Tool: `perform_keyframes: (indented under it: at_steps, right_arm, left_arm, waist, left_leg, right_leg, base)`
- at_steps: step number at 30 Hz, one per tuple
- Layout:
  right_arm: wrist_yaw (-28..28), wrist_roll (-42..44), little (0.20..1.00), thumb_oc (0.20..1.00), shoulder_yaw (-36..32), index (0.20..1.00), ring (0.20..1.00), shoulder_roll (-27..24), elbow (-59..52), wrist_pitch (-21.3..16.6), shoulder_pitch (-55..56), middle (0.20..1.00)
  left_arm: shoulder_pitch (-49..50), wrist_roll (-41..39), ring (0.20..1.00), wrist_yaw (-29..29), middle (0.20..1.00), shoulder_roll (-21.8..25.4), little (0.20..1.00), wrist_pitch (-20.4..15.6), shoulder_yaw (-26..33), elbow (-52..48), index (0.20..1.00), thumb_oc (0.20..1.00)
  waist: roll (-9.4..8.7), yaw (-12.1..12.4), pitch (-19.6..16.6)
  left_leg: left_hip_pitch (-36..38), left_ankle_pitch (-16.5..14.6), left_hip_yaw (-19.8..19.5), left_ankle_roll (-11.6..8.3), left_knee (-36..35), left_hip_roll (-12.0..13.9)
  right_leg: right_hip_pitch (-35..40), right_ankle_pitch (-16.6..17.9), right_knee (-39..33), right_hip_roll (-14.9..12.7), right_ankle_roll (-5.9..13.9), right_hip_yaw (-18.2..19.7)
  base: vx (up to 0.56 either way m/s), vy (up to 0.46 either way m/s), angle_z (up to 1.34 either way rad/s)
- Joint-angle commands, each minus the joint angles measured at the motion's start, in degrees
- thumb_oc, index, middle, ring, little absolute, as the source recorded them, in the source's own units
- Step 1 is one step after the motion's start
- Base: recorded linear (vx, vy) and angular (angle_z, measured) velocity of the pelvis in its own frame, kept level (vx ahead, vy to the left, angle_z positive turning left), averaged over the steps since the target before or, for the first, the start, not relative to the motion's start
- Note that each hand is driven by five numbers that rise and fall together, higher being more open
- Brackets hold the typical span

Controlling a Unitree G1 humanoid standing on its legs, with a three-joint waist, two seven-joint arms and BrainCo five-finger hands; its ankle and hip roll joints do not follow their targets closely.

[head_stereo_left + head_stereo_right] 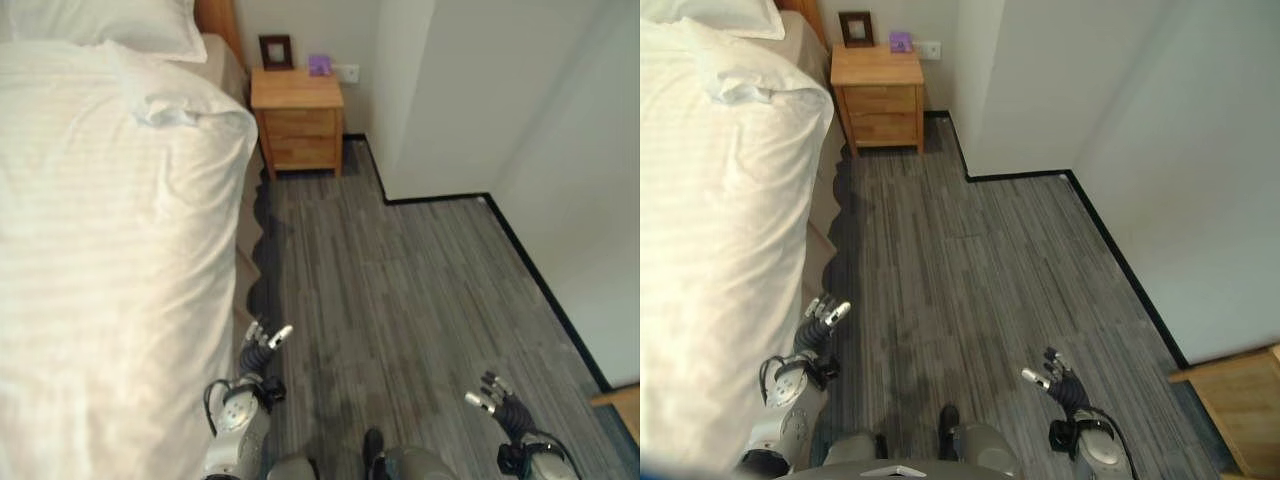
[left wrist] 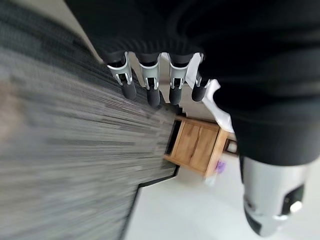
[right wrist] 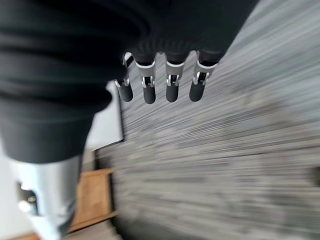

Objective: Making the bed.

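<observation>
Grey plank floor [image 1: 400, 300] beside the bed; the white duvet [image 1: 110, 250] drapes over its edge. Left hand [image 1: 262, 345] and right hand [image 1: 497, 395] are held out open, empty. I'd grab the rumpled corner [image 1: 165, 108] first and pull flat.

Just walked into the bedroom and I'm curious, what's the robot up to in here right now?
It stands on the grey floor beside the bed, handling nothing. The left hand is held out open near the edge of the white duvet, not gripping it; the right hand is open over the floor. The duvet's top corner is rumpled near the pillow. A wooden nightstand stands beyond.
</observation>
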Motion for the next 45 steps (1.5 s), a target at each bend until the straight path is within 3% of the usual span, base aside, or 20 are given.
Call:
perform_keyframes:
  at_steps: [1, 4, 6, 10, 11, 12, 13, 15, 16, 20, 23, 24, 25, 26, 30, 31, 32, 34, 38, 45]
  right_arm:
    - [-0.53, 2.37, 1.000, 1.000, 0.89, 1.000, 1.000, -4.48, -3.30, -3.43, -7.48, 1.000]
    - [0.11, 2.79, 1.000, 1.000, 1.80, 1.000, 1.000, -4.46, -3.57, -4.50, -10.79, 1.000]
    - [-0.41, 0.78, 1.000, 1.000, 3.24, 1.000, 1.000, -4.19, -2.00, -5.13, -13.50, 1.000]
    - [-0.75, 0.30, 1.000, 1.000, 2.79, 1.000, 1.000, -2.53, -3.16, -4.45, -14.99, 1.000]
    - [0.15, 0.00, 1.000, 1.000, 4.01, 1.000, 1.000, -0.46, -3.39, -4.66, -14.26, 1.000]
    - [0.15, -0.01, 1.000, 1.000, 4.00, 1.000, 1.000, -0.41, -3.39, -4.67, -14.24, 1.000]
    - [0.28, -0.62, 1.000, 1.000, 4.12, 1.000, 1.000, 0.15, -3.36, -4.50, -13.79, 1.000]
    - [0.39, -0.11, 1.000, 1.000, 5.30, 1.000, 1.000, 1.76, -3.42, -4.51, -13.78, 1.000]
    - [1.10, 0.42, 1.000, 1.000, 6.64, 1.000, 1.000, 2.64, -2.83, -4.56, -14.44, 1.000]
    - [2.91, 0.33, 1.000, 1.000, 6.24, 1.000, 1.000, 1.54, -5.29, -4.56, -14.22, 1.000]
    - [4.59, 4.31, 1.000, 1.000, 5.14, 1.000, 1.000, 0.81, -6.12, -5.61, -13.59, 1.000]
    - [6.72, 4.44, 1.000, 1.000, 4.62, 1.000, 1.000, -0.94, -7.62, -5.55, -11.53, 1.000]
    - [6.72, 4.44, 1.000, 1.000, 4.61, 1.000, 1.000, -0.93, -7.64, -5.53, -11.52, 1.000]
    - [8.43, 5.28, 1.000, 1.000, 3.43, 1.000, 1.000, -2.63, -9.53, -5.25, -8.53, 1.000]
    - [9.56, 8.03, 1.000, 1.000, 3.98, 1.000, 1.000, -3.75, -9.58, -5.75, -8.22, 1.000]
    - [8.56, 7.78, 1.000, 1.000, 3.69, 1.000, 1.000, -5.66, -9.88, -6.23, -8.28, 1.000]
    - [7.96, 8.87, 1.000, 1.000, 3.17, 1.000, 1.000, -5.67, -10.42, -6.29, -8.11, 1.000]
    - [6.94, 10.90, 1.000, 1.000, 1.76, 1.000, 1.000, -5.12, -11.02, -6.30, -7.03, 1.000]
    - [8.06, 11.45, 1.000, 1.000, 1.41, 1.000, 1.000, -4.45, -10.36, -6.01, -5.18, 1.000]
    - [8.21, 8.39, 1.000, 1.000, 3.83, 1.000, 1.000, -3.71, -11.06, -5.79, -5.63, 1.000]
  left_arm:
    - [-0.67, -1.01, 1.000, -1.87, 1.000, 3.73, 1.000, -2.58, 1.65, -2.61, 1.000, 1.000]
    - [1.54, -1.68, 1.000, -3.70, 1.000, 4.17, 1.000, -3.57, 2.89, -2.34, 1.000, 1.000]
    - [1.56, -2.48, 1.000, -3.83, 1.000, 3.48, 1.000, -3.98, 2.55, -0.91, 1.000, 1.000]
    - [2.65, -1.01, 1.000, -3.65, 1.000, 3.83, 1.000, -3.40, 3.67, -1.33, 1.000, 1.000]
    - [2.68, 0.13, 1.000, -3.87, 1.000, 4.06, 1.000, -3.72, 3.46, -1.53, 1.000, 1.000]
    - [2.69, 0.13, 1.000, -3.87, 1.000, 4.11, 1.000, -3.72, 3.46, -1.54, 1.000, 1.000]
    - [2.78, -0.86, 1.000, -4.65, 1.000, 4.05, 1.000, -3.45, 3.30, -1.50, 1.000, 1.000]
    - [2.45, -2.83, 1.000, -4.95, 1.000, 4.03, 1.000, -3.53, 4.56, -2.76, 1.000, 1.000]
    - [1.71, -4.55, 1.000, -4.92, 1.000, 4.17, 1.000, -4.28, 5.74, -2.64, 1.000, 1.000]
    - [0.88, -7.84, 1.000, -5.53, 1.000, 3.85, 1.000, -5.18, 6.84, -3.77, 1.000, 1.000]
    - [0.23, -9.64, 1.000, -6.02, 1.000, 3.79, 1.000, -6.74, 6.88, -4.42, 1.000, 1.000]
    - [-0.66, -9.66, 1.000, -6.77, 1.000, 4.50, 1.000, -7.61, 6.70, -3.51, 1.000, 1.000]
    - [-0.67, -9.66, 1.000, -6.77, 1.000, 4.51, 1.000, -7.61, 6.70, -3.49, 1.000, 1.000]
    - [-1.17, -8.33, 1.000, -7.32, 1.000, 5.43, 1.000, -7.75, 5.24, -3.06, 1.000, 1.000]
    - [-2.54, -9.01, 1.000, -8.68, 1.000, 4.32, 1.000, -7.31, 3.54, -1.17, 1.000, 1.000]
    - [-3.57, -11.13, 1.000, -8.24, 1.000, 3.33, 1.000, -5.98, 2.14, 0.41, 1.000, 1.000]
    - [-3.68, -13.36, 1.000, -8.21, 1.000, 2.36, 1.000, -5.70, 1.89, 0.84, 1.000, 1.000]
    - [-3.45, -12.19, 1.000, -8.01, 1.000, 2.52, 1.000, -4.96, 0.58, 2.63, 1.000, 1.000]
    - [-2.03, -10.98, 1.000, -8.76, 1.000, 2.96, 1.000, -4.37, 0.62, 4.23, 1.000, 1.000]
    - [-2.13, -6.78, 1.000, -8.35, 1.000, 3.42, 1.000, -4.61, -0.79, 6.06, 1.000, 1.000]
  waist:
    - [-0.65, 3.10, 1.23]
    - [0.67, 7.48, -0.48]
    - [2.34, 10.61, -2.64]
    - [2.14, 10.68, -5.45]
    - [-0.03, 11.98, -6.47]
    - [-0.18, 12.04, -6.61]
    - [-1.69, 12.10, -7.04]
    - [-0.97, 11.78, -5.67]
    - [1.74, 10.51, -4.10]
    - [3.44, 6.81, -3.26]
    - [3.12, 3.72, -2.71]
    - [2.60, 1.60, -2.38]
    - [2.51, 1.59, -2.43]
    - [1.60, 0.65, -2.62]
    - [-0.73, 0.95, -2.67]
    - [-1.68, -0.48, -1.53]
    - [-1.80, -1.56, -1.15]
    - [-1.35, -2.66, -1.13]
    - [0.11, -2.21, -2.63]
    - [1.98, -1.55, -3.17]
  left_leg:
    - [12.41, -0.70, 2.79, -3.60, -26.86, -0.69]
    - [9.37, 2.75, 8.36, -3.90, -50.26, -0.93]
    - [10.75, 6.08, 8.54, -3.40, -75.66, -6.18]
    - [11.94, 6.00, 11.36, -1.14, -75.73, -8.52]
    - [13.28, 6.38, 12.38, 1.79, -73.51, -11.01]
    - [13.12, 6.29, 12.49, 1.83, -73.43, -11.08]
    - [14.18, 3.08, 11.12, 3.19, -71.64, -13.36]
    - [18.37, -3.00, 9.86, 5.07, -67.39, -13.28]
    - [23.19, -4.84, 7.37, 6.62, -66.80, -11.48]
    - [31.26, -6.33, 0.20, 6.01, -69.95, -11.68]
    - [35.43, -9.74, -8.75, 3.56, -69.79, -12.80]
    - [36.88, -11.35, -16.04, 1.54, -69.05, -12.75]
    - [36.79, -11.23, -16.04, 1.55, -69.09, -12.84]
    - [36.65, -12.52, -23.89, 0.81, -67.52, -12.26]
    - [33.06, -11.47, -29.36, -1.84, -59.71, -9.16]
    - [24.58, -6.32, -22.99, 0.61, -48.76, -6.57]
    - [23.74, -6.43, -15.92, 1.15, -47.54, -4.47]
    - [22.87, -6.33, -5.85, -0.23, -50.52, -2.50]
    - [23.96, -5.04, 4.43, -1.12, -63.54, -3.92]
    - [20.81, 2.01, 1.74, -2.96, -73.39, -6.64]
  right_leg:
    - [5.53, 10.13, -8.66, -5.43, 8.49, 0.88]
    - [12.28, 6.46, -10.38, -3.89, 9.73, 1.46]
    - [19.25, 3.15, -11.65, -2.57, 11.34, 2.40]
    - [23.93, 1.49, -8.52, -3.00, 12.08, 3.79]
    - [22.04, 11.30, 4.01, -5.74, 16.56, 2.52]
    - [21.79, 11.13, 4.25, -5.88, 16.62, 2.59]
    - [19.47, 17.46, 14.95, -7.79, 20.16, 2.56]
    - [13.14, 26.50, 30.13, -10.37, 21.35, 2.39]
    - [3.12, 25.01, 39.51, -10.48, 18.78, 1.50]
    - [-7.10, 16.19, 31.62, -12.08, 15.25, 1.78]
    - [-9.17, 15.68, 9.70, -11.64, 15.59, 9.72]
    - [-8.09, 16.05, -3.08, -10.25, 18.45, 24.20]
    - [-8.12, 16.20, -3.24, -10.36, 18.49, 24.23]
    - [-6.87, 15.87, -4.09, -8.94, 20.68, 36.29]
    - [-3.44, 13.72, -3.15, -10.68, 19.36, 29.93]
    - [-1.70, 14.01, -3.21, -11.24, 17.18, 26.74]
    - [0.26, 13.73, -4.62, -11.26, 15.69, 22.65]
    - [2.65, 13.71, -7.21, -11.80, 14.83, 16.53]
    - [4.03, 12.06, -9.30, -10.79, 14.03, 9.68]
    - [6.09, 10.03, -10.71, -9.38, 14.07, 4.07]
  base:
    - [0.75, -0.017, -0.64]
    - [0.72, 0.025, -0.68]
    - [1.05, 0.109, -0.52]
    - [0.87, 0.047, 0.22]
    - [0.84, 0.090, 0.87]
    - [0.76, 0.118, 0.61]
    - [0.55, 0.104, 0.03]
    - [0.87, 0.135, -0.14]
    - [0.90, 0.072, 0.04]
    - [0.59, -0.114, 0.81]
    - [0.67, -0.343, 1.52]
    - [0.69, -0.380, 2.67]
    - [0.73, -0.583, 2.80]
    - [0.29, -0.352, 2.14]
    - [0.38, -0.652, 3.54]
    - [0.07, -0.547, 2.38]
    - [0.10, -0.682, 2.18]
    - [0.06, -0.379, 1.98]
    - [0.08, -0.140, 1.21]
    - [0.09, -0.011, 0.44]
